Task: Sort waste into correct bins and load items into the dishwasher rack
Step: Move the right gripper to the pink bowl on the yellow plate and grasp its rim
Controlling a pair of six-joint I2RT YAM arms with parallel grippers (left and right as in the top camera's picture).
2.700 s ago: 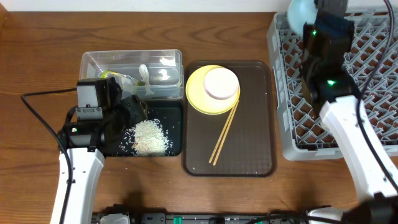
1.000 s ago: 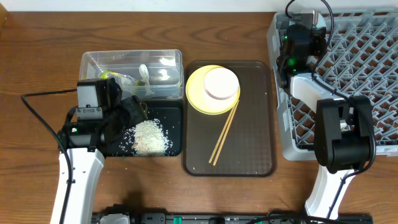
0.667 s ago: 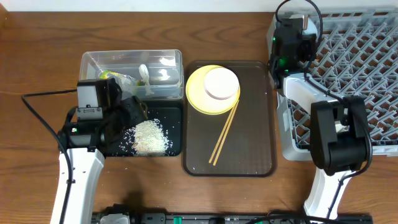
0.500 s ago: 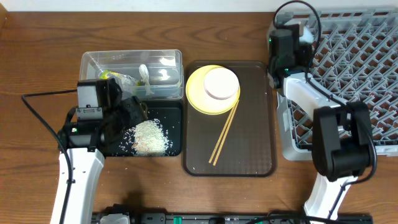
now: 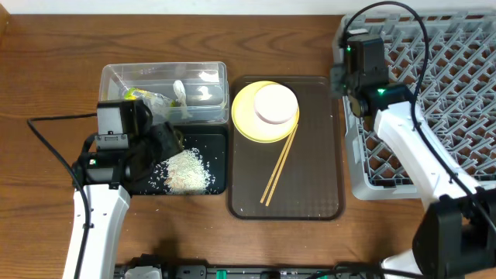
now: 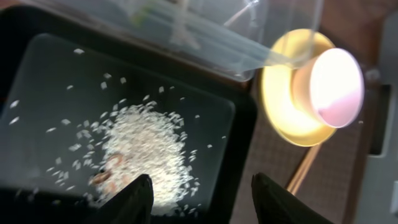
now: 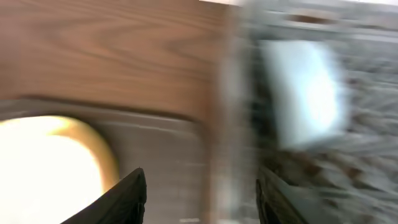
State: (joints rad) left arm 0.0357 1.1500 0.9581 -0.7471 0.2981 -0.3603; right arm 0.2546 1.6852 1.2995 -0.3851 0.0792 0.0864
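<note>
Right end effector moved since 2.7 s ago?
Yes. The right end effector went from above the rack's interior leftward to its left edge, next to the brown tray.

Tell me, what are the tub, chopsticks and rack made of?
Tub: likely clear glossy plastic, see-through walls with shiny glints. Chopsticks: seemingly pale matte wood or bamboo, tan and dull. Rack: probably grey moulded plastic, a matte lattice.

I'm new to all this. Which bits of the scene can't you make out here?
- Right wrist view: motion blur; the pale block by the dishwasher rack cannot be identified.
- Overhead: the rack's right side is cut off by the frame edge.
- Overhead: the left arm covers the black tray's left part.
- Left wrist view: glare smears the clear tub's contents.
</note>
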